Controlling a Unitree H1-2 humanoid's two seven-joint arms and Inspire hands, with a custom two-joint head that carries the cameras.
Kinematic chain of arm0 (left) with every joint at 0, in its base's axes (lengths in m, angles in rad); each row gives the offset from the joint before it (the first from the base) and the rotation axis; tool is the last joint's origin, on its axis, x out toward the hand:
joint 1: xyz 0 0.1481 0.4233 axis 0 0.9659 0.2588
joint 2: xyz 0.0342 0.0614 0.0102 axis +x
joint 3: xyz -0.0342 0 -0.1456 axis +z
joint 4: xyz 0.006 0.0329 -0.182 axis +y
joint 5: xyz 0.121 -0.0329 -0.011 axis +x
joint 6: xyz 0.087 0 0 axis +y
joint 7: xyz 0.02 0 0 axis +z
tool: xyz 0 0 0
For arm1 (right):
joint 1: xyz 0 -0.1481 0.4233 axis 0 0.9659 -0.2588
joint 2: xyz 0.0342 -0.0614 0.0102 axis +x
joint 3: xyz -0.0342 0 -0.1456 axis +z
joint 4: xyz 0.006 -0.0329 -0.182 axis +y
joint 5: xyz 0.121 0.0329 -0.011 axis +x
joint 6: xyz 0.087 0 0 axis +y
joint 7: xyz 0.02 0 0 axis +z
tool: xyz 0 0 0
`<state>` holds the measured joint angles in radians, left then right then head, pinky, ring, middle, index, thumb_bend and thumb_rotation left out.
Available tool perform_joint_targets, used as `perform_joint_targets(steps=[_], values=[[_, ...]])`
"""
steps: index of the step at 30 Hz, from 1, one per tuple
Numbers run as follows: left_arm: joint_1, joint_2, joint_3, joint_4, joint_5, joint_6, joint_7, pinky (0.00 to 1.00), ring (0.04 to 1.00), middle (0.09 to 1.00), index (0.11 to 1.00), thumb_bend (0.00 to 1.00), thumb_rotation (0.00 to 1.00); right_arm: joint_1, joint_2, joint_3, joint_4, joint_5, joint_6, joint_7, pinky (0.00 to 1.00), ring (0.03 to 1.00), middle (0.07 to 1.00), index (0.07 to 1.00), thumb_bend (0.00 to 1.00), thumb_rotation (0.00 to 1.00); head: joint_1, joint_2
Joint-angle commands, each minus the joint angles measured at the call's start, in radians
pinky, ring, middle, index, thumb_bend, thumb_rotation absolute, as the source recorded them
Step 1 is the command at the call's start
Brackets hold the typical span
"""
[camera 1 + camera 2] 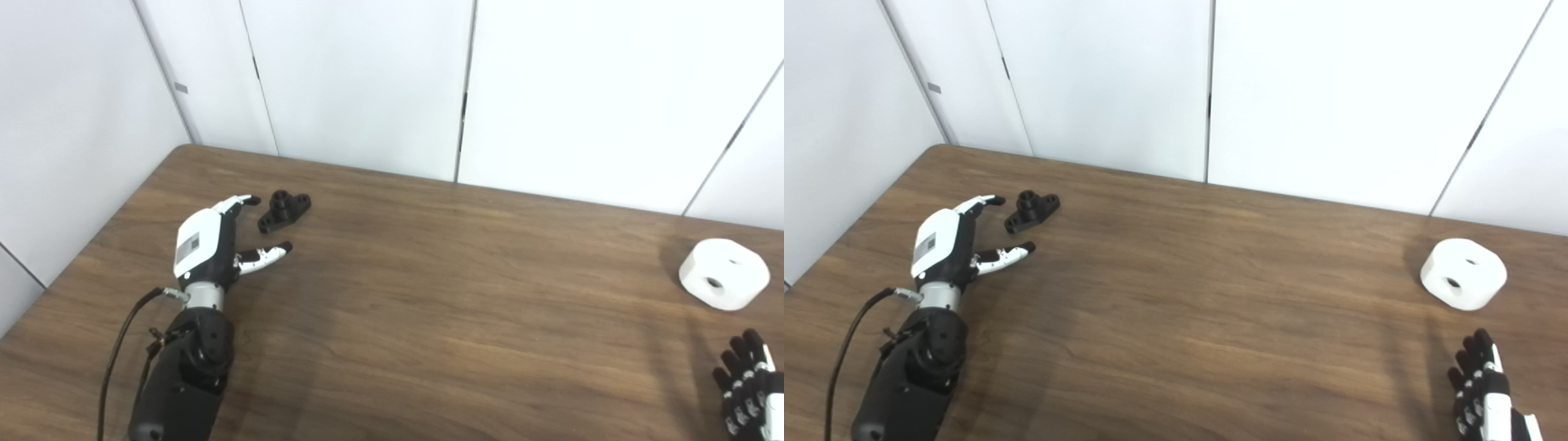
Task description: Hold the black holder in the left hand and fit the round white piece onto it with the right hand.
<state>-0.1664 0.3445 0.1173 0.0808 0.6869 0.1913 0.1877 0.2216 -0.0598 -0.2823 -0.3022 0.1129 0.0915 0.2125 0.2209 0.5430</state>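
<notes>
While right robot hand (1485,392) is cut off, fingers spread, left robot hand (211,242) open beside black holder (283,211), untouched.

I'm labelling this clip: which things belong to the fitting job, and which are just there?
Job:
black holder
round white piece
left hand, open
right hand, open

Just there:
wooden table
white wall panels
</notes>
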Motion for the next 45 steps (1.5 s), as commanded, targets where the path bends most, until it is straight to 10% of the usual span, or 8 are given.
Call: perform_joint_targets(steps=[1,45], values=[[-0.063,0.046,-0.009,0.004,0.034,0.002,0.042,0.85,0.901,0.873,0.783,0.85,0.29,0.146,-0.037,0.012,-0.021,0.012,-0.028,0.015,1.0,1.0,1.0,1.0,0.54,1.0,0.0,0.001],[-0.196,0.084,-0.102,0.149,0.036,0.162,0.06,0.96,0.963,0.91,0.718,0.81,0.36,0.16,-0.053,0.02,-0.048,-0.025,-0.016,0.009,1.0,1.0,0.983,1.0,0.51,1.0,0.005,0.019]])
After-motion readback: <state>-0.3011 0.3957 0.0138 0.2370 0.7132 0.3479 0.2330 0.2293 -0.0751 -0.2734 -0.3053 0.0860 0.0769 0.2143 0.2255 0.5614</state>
